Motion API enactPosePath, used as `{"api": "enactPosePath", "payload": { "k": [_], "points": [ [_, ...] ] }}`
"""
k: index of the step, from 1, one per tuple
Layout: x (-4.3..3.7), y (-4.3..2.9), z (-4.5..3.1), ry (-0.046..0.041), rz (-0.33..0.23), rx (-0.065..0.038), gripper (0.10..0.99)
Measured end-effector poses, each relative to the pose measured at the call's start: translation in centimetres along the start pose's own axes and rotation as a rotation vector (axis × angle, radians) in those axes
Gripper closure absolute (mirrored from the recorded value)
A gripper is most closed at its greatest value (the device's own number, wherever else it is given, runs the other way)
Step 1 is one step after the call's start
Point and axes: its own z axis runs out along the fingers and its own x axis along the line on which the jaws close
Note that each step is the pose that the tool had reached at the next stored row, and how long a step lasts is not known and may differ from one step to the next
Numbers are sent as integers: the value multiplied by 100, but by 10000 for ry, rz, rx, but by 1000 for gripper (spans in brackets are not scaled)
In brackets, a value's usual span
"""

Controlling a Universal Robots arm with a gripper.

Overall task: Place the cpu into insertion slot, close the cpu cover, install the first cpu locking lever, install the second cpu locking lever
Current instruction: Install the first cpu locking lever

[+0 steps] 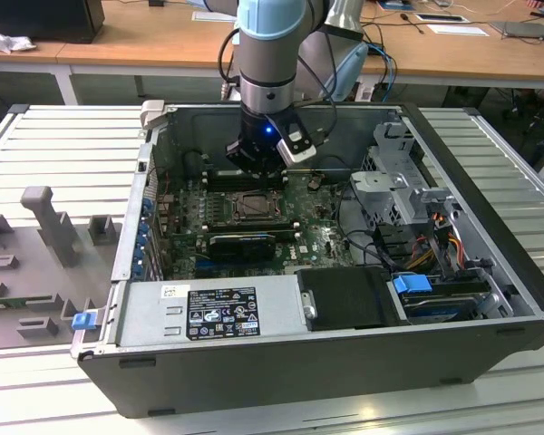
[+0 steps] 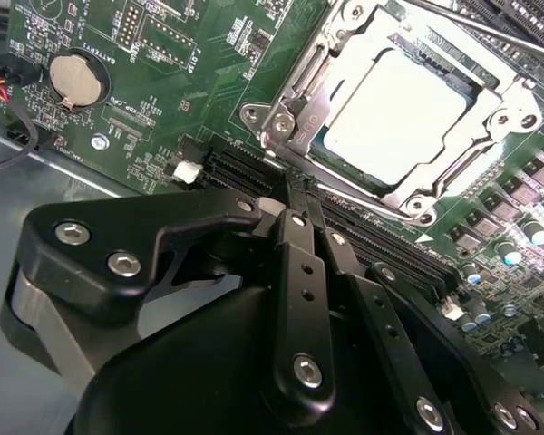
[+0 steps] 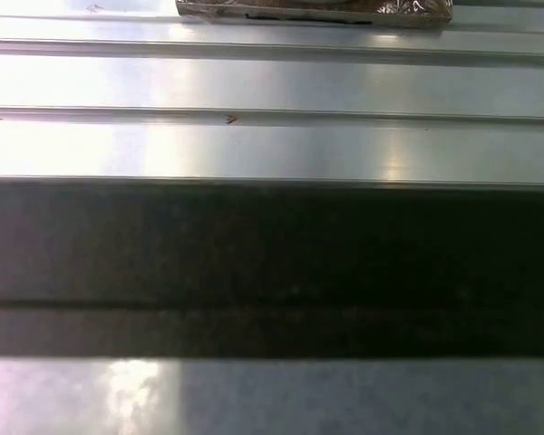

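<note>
Gripper (image 2: 295,195) beside cpu cover (image 2: 299,100), RAM slots near

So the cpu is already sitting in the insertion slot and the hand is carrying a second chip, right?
Not quite. The cpu does sit in the insertion slot, under the cpu cover, but the hand is shut on nothing, as the second wrist view shows.

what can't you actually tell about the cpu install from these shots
- Locking levers: in the second wrist view the cpu sits in the insertion slot under the cpu cover, but the picture's edge cuts the far side, so whether they are latched cannot be told.
- Socket detail: too small in the exterior view, partly behind the gripper.
</note>
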Motion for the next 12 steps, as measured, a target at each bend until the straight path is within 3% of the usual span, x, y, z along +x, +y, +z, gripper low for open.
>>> {"api": "enactPosePath", "payload": {
  "k": [12],
  "points": [
    [0, -17, 17, 0, -2, 9, 980]
  ]
}}
